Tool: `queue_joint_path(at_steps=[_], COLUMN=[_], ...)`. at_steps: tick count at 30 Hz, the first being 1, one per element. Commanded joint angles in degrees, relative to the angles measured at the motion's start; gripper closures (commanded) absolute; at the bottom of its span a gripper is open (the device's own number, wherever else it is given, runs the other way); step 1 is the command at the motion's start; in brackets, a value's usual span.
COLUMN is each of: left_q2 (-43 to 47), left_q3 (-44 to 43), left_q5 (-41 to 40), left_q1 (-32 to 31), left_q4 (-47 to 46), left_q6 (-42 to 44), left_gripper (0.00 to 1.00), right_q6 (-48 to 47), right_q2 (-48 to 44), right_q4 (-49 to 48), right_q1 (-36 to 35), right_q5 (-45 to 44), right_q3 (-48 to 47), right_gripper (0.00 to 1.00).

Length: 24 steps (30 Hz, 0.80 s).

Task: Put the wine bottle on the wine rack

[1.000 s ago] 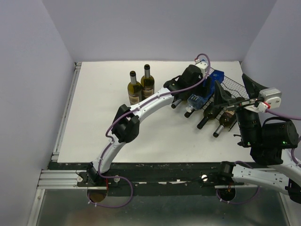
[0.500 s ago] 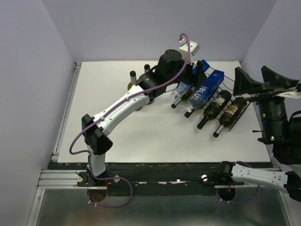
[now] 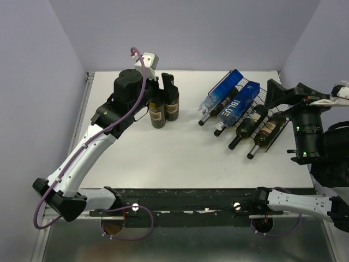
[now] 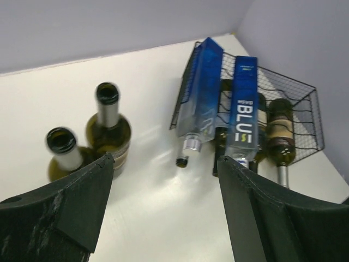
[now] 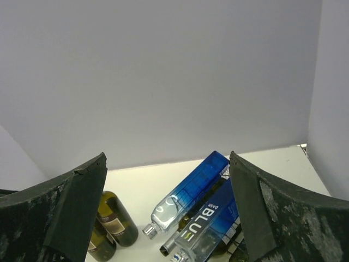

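Two upright dark wine bottles (image 3: 158, 113) (image 3: 172, 105) stand at the back middle of the table; they also show in the left wrist view (image 4: 109, 131) (image 4: 62, 155). The black wire wine rack (image 3: 263, 93) sits at the back right and holds two blue bottles (image 3: 221, 93) (image 3: 238, 103) and four lying wine bottles (image 3: 248, 125) (image 3: 267, 134). My left gripper (image 3: 162, 87) hovers open and empty above the standing bottles (image 4: 164, 159). My right gripper (image 3: 292, 95) is open and empty, raised beside the rack's right end (image 5: 167, 155).
The rack (image 4: 302, 117) fills the table's back right corner, its bottle necks pointing toward the table's middle. Purple walls close in the back and both sides. A metal rail (image 3: 76, 125) runs along the table's left edge.
My left arm has swung away from the rack, leftward to above the two standing bottles. My right gripper has barely moved.
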State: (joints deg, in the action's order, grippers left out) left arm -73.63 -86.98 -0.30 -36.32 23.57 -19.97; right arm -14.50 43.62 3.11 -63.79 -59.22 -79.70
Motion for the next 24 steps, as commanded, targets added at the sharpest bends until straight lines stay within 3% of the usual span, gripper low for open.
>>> queue_joint_path(at_steps=[1, 4, 13, 15, 19, 24], left_q2=[2.1, 0.9, -6.8, -8.6, -12.5, -12.7], left_q3=[4.5, 6.2, 6.6, 5.9, 2.7, 3.3], left_q5=[-10.0, -12.8, -9.1, -9.0, -9.1, -7.4], left_q1=[3.5, 6.3, 11.0, 11.5, 12.3, 12.5], left_q4=[5.3, 5.9, 1.0, 0.0, 1.1, -1.7], left_q6=[1.2, 1.2, 4.7, 5.0, 5.4, 7.0], left_gripper=[0.14, 0.16, 0.21, 0.26, 0.39, 0.42], right_q6=[1.8, 4.0, 14.2, 17.9, 21.5, 25.1], right_q2=[3.7, 6.9, 17.5, 19.3, 21.8, 22.7], right_q4=[0.9, 4.0, 22.6, 25.9, 29.0, 28.3], right_q1=[-0.4, -0.4, -0.4, -0.4, -0.3, -0.3], right_q5=[-2.0, -1.8, 3.9, 6.8, 12.2, 17.4], right_q3=[0.9, -0.7, -9.1, -9.5, -8.4, -4.5], right_gripper=[0.0, 0.0, 0.0, 0.0, 0.0, 0.0])
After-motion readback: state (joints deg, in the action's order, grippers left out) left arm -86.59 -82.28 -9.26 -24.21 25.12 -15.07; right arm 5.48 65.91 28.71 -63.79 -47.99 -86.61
